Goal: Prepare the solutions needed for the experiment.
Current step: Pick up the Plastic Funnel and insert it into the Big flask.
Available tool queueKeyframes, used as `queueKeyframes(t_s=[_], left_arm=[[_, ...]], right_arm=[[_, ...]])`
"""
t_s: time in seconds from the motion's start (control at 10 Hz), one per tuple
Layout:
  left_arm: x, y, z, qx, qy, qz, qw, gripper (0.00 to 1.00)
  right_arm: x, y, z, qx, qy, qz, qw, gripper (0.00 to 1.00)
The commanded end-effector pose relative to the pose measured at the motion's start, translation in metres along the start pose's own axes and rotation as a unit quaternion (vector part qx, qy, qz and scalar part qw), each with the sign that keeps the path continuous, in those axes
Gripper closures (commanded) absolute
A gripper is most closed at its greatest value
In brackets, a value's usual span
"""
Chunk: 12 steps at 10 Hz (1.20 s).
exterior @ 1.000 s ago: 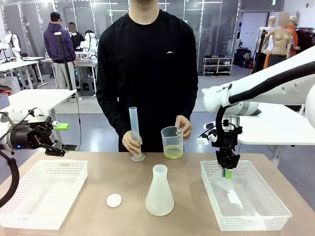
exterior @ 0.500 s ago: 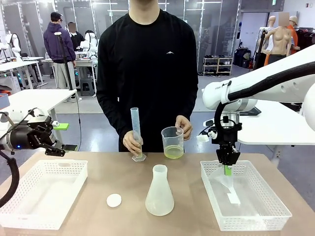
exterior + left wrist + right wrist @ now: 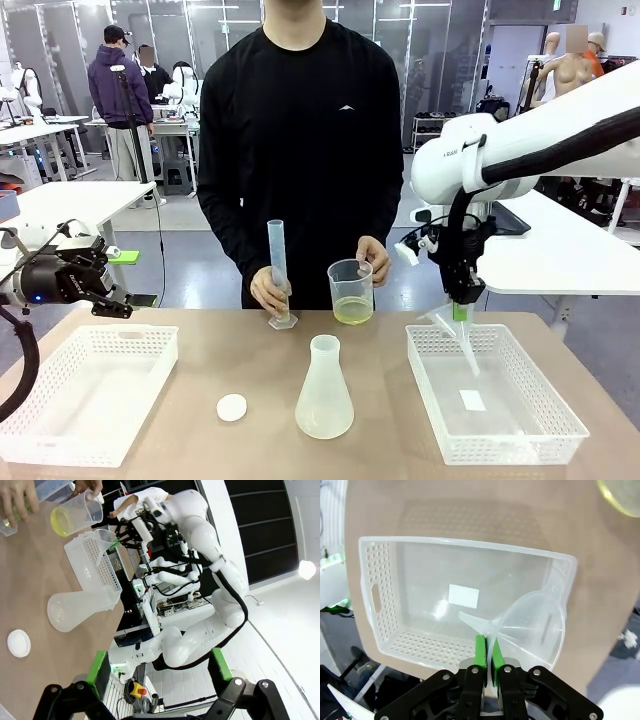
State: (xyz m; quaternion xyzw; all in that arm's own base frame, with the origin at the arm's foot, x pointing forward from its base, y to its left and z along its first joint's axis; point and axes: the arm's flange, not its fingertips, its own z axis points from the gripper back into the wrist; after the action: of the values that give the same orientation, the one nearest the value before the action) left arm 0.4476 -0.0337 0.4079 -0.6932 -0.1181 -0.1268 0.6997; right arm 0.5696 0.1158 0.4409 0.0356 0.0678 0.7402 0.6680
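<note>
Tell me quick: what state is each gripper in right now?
Left gripper: open, holding nothing.
Right gripper: shut on the clear funnel.

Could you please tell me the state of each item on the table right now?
Left tool: open, empty.
Right tool: shut on funnel.
Funnel: held over the right basket.
Beaker: in person's hand, holding shallow solution.
Cylinder: upright, gripped by person.
Flask: upright, uncapped.
Cap: lying loose on table.
</note>
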Motion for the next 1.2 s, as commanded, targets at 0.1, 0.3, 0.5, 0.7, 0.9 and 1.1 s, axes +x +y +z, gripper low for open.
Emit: queueKeyframes(t_s=[0.1,0.3,0.5,0.7,0.9,1.1], left_arm=[[0.0,-0.002,-0.001,-0.003,-0.003,-0.007,1.0,0.0],[0.0,-0.002,-0.001,-0.003,-0.003,-0.007,1.0,0.0],[0.0,-0.002,-0.001,-0.003,-0.003,-0.007,1.0,0.0],[0.0,-0.002,-0.001,-0.003,-0.003,-0.007,1.0,0.0],[0.0,-0.002,-0.001,-0.003,-0.003,-0.007,1.0,0.0],[0.0,-0.002,-0.001,-0.003,-0.003,-0.007,1.0,0.0]], right_arm=[[0.011,0.068,0.025,-0.117,0.057,-0.038,0.991,1.0],[0.017,0.106,0.055,-0.206,0.081,-0.064,0.973,1.0],[0.023,0.14,0.077,-0.283,0.081,-0.072,0.953,1.0],[0.026,0.164,0.086,-0.327,0.058,-0.075,0.94,1.0],[0.027,0.17,0.087,-0.329,0.049,-0.077,0.94,1.0],[0.029,0.172,0.098,-0.32,0.051,-0.065,0.944,1.0]])
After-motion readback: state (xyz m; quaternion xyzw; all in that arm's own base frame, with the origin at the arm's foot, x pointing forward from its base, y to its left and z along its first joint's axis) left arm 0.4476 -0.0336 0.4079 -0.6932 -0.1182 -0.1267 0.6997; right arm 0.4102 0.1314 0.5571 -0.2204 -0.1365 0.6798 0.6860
